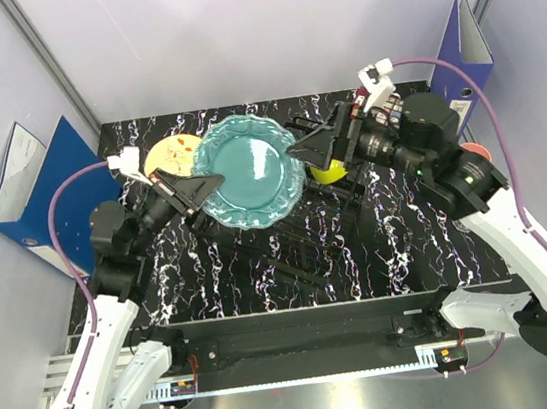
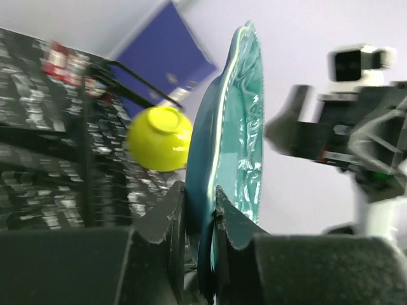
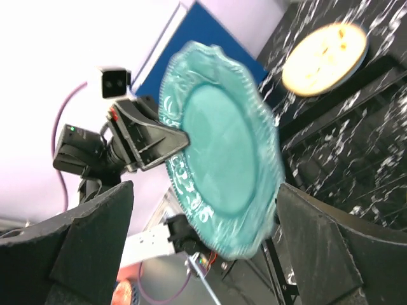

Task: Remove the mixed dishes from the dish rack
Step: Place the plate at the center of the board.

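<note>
The marbled black desk (image 1: 409, 237) carries the dish rack (image 2: 89, 165), a low frame of thin black wire across its middle. Above the rack, toward 12 o'clock in the top view, hangs the teal scalloped plate (image 1: 249, 170), clear of the wires and roughly level.

The left hand (image 1: 212, 184) is clamped on the plate's rim at its 9 o'clock side, one finger on each face. The right hand (image 1: 306, 145) stands wide apart at the 3 o'clock side, its fingers either side of the plate and apparently carrying none of it.

The plate looks like glazed ceramic: stiff, fairly heavy for a one-edge pinch, slick and breakable. The wavy rim gives little flat purchase, so the grip belongs deep past the scallops, as it is now. It probably wants slow moves and a low set-down.

The cream floral plate (image 1: 171, 155) lies flat at 11 o'clock. The small yellow-green bowl (image 1: 330, 170) sits tipped in the rack at 2 o'clock, light and best taken by its lip.
</note>
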Action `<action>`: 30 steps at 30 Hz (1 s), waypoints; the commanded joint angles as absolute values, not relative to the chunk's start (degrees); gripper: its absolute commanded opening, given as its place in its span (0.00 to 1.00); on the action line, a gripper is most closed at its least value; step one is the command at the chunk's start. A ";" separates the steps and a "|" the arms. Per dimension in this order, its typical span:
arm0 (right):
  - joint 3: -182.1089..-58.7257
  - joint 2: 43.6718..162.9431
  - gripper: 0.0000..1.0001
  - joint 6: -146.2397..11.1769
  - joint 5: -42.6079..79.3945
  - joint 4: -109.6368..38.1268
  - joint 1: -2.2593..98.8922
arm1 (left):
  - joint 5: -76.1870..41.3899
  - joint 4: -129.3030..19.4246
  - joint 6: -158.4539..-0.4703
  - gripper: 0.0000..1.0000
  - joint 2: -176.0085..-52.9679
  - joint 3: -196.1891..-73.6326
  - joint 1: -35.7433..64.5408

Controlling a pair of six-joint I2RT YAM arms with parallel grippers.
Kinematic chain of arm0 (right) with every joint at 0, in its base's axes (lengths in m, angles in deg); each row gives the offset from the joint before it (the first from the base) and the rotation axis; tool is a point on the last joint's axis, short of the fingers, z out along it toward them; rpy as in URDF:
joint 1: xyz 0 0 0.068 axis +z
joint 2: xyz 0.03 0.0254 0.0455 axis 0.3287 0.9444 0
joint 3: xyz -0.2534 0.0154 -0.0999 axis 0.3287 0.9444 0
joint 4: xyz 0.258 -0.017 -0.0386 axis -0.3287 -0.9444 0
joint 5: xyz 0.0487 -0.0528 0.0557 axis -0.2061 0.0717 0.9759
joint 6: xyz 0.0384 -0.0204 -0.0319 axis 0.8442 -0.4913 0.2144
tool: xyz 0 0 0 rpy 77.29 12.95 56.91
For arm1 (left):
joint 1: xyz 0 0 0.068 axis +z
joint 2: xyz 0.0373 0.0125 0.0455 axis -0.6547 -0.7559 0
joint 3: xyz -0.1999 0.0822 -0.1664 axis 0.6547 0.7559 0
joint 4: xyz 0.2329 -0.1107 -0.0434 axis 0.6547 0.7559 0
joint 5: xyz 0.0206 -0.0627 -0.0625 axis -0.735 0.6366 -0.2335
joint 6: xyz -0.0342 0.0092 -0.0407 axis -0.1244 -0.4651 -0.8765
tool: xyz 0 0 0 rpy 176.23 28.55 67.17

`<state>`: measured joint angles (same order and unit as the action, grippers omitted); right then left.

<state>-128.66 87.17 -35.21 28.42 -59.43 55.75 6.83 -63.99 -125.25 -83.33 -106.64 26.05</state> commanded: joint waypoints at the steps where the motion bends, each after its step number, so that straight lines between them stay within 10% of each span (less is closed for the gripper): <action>1: -129.51 82.26 1.00 -38.74 22.45 -58.79 55.75 | -4.20 -53.57 -120.36 0.00 -81.01 -112.12 30.52; 12: -122.22 69.25 1.00 -43.14 9.35 -60.39 55.75 | -32.68 -23.85 -108.50 0.00 -81.62 -122.50 36.41; 30: -113.08 62.13 1.00 -43.41 9.26 -60.30 55.75 | -45.88 -20.31 -107.17 0.00 -81.18 -115.14 42.65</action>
<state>-113.91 62.74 -42.56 10.13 -61.60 55.72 -43.77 -10.09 -106.69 -82.26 -117.15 41.22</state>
